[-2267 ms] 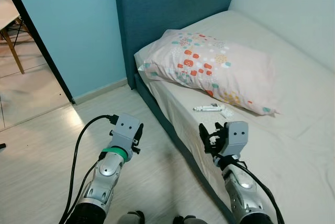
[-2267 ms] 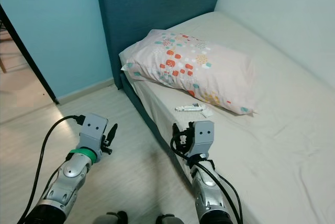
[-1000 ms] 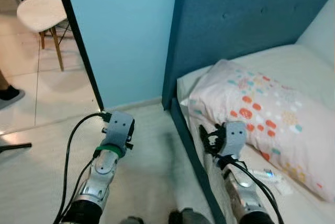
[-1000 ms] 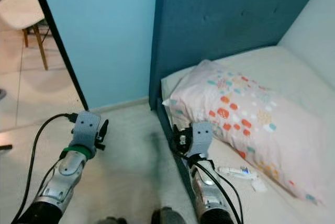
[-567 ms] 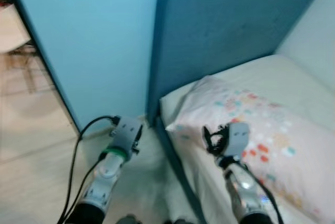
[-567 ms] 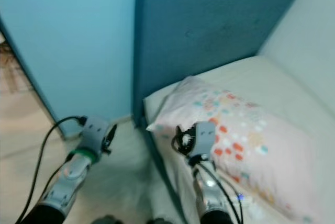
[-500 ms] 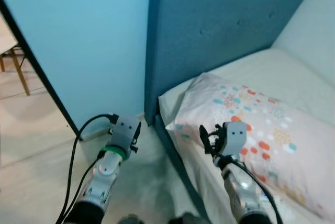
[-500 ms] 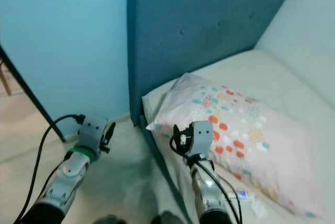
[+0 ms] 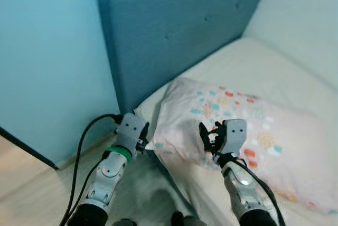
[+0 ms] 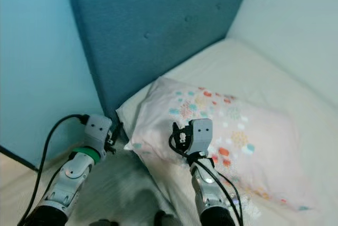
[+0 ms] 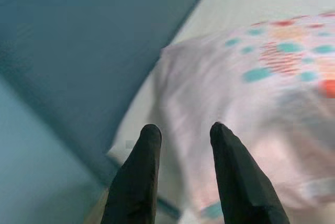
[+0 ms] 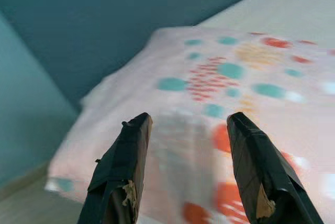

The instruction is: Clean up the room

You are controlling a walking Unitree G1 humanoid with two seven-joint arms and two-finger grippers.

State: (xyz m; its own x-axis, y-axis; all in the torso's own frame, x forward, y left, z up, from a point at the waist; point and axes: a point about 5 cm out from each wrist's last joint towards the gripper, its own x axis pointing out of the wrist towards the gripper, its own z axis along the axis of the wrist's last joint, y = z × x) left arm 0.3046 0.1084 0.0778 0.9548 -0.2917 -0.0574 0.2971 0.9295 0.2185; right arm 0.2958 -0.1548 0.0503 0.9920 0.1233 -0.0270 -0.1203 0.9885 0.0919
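On the bed (image 9: pixel 274 67), pale pink pillow (image 9: pixel 248 125), coloured dots

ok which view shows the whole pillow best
The right eye view: the pillow lies nearly whole there, by the headboard. The left eye view has it too, its far corner close to the frame edge. Both wrist views catch just a blurred patch of its spotted cover.

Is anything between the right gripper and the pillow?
Nothing visible. The right gripper, open, points straight at the pillow on the bed, with clear space between its fingers and the fabric.
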